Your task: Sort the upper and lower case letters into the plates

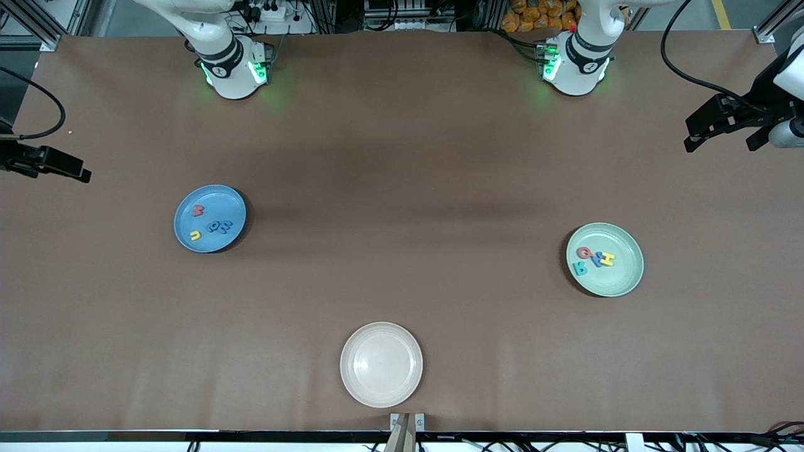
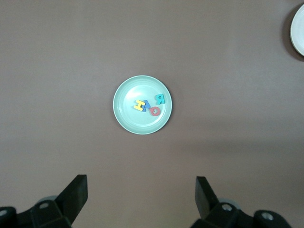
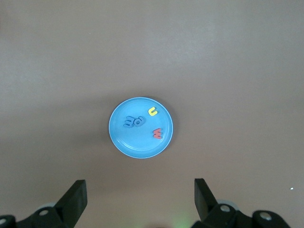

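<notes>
The blue plate (image 1: 233, 202) lies toward the right arm's end and holds a coral red letter (image 1: 198, 211), a yellow letter (image 1: 195, 235) and blue letters (image 1: 218, 226). The mint green plate (image 1: 622, 238) lies toward the left arm's end. In it are a coral red letter (image 1: 584, 252), a blue one (image 1: 595, 256), a yellow H (image 1: 607, 258) and a teal one (image 1: 580, 269). My left gripper (image 2: 141, 190) hangs open and empty high over the table beside the mint plate (image 2: 128, 118). My right gripper (image 3: 140, 190) hangs open and empty high beside the blue plate (image 3: 123, 140).
A cream-beige plate (image 1: 381, 365) with nothing in it sits near the table's front edge, midway between the two arms. Brown tabletop (image 1: 402, 188) spreads between the plates. Both arm bases (image 1: 235, 63) (image 1: 575, 63) stand along the edge farthest from the front camera.
</notes>
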